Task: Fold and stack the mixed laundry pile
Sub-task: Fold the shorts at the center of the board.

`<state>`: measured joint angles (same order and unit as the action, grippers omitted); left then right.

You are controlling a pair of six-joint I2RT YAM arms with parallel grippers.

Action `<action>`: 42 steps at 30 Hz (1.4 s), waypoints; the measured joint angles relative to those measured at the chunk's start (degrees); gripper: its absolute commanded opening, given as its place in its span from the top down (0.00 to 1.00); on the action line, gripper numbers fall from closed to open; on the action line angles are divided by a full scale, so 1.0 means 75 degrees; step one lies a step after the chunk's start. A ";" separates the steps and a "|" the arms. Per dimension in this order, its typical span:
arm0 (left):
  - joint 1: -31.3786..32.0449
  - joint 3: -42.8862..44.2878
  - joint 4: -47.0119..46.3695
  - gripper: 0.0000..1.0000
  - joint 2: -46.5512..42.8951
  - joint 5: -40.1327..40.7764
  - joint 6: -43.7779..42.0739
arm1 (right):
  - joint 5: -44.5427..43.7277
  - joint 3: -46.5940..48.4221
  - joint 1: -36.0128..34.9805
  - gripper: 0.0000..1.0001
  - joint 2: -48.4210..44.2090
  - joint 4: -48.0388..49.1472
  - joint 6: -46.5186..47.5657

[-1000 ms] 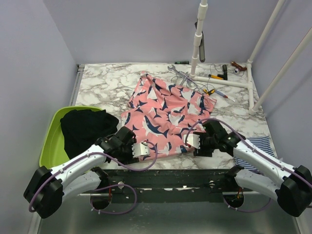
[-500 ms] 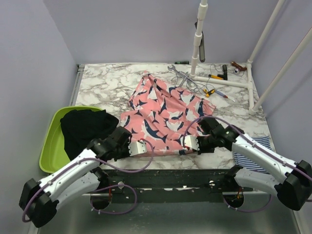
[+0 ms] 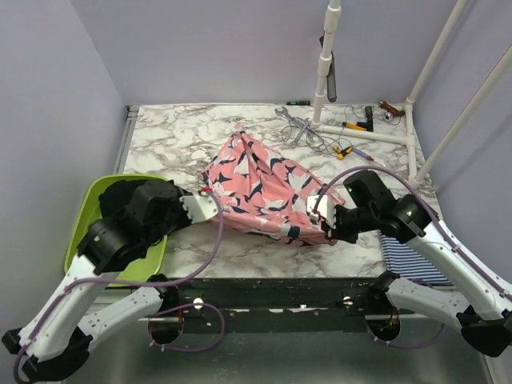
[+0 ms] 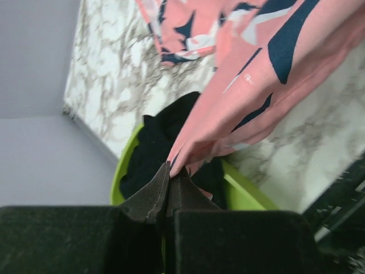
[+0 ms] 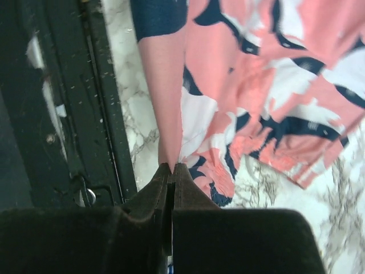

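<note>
On the marble table (image 3: 160, 136), the pink shark cloth (image 3: 264, 180) sags in the middle, soft and light (likely floppy), its near corners pinched tight by the left gripper (image 3: 208, 193) and right gripper (image 3: 317, 214).

This is a robotics lab test cell rather than a home. A white-and-black robot arm on the left (image 3: 104, 320) and its twin on the right (image 3: 448, 256) are bolted to a dark metal frame (image 3: 280, 292) at the near edge of a marble-patterned table (image 3: 176, 136). Purple cables (image 3: 214, 248) loop from them. Plain lilac panel walls (image 3: 200, 48) box the table in. At the far edge stands a white plastic pipe frame (image 3: 364, 134), with a steel wrench (image 3: 288, 116) and orange-handled screwdrivers (image 3: 353, 126) scattered beside it.
</note>
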<state>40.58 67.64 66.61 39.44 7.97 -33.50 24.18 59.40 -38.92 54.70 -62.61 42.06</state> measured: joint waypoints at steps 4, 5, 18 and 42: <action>-0.0128 -0.0067 -0.1323 1.00 0.1294 0.1090 -0.0679 | -0.0944 0.0192 0.0000 0.99 0.0204 0.0262 -0.1282; -0.0242 -0.0055 -0.1705 1.00 0.1635 0.1183 -0.0898 | -0.1253 0.0172 -0.0003 0.99 0.0303 0.0347 -0.1553; -0.1416 0.3057 -0.4339 1.00 0.7481 0.0921 -0.2521 | -0.3590 -0.0079 0.2174 0.99 0.1711 0.2739 -0.3920; -0.2046 0.6761 -0.4905 0.22 1.1946 0.1955 -0.3226 | -0.4401 0.0198 0.3541 0.32 0.5056 0.4794 -0.4989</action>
<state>25.23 118.34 29.82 129.03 22.63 -57.69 -8.82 60.88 -12.36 92.62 -26.65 4.64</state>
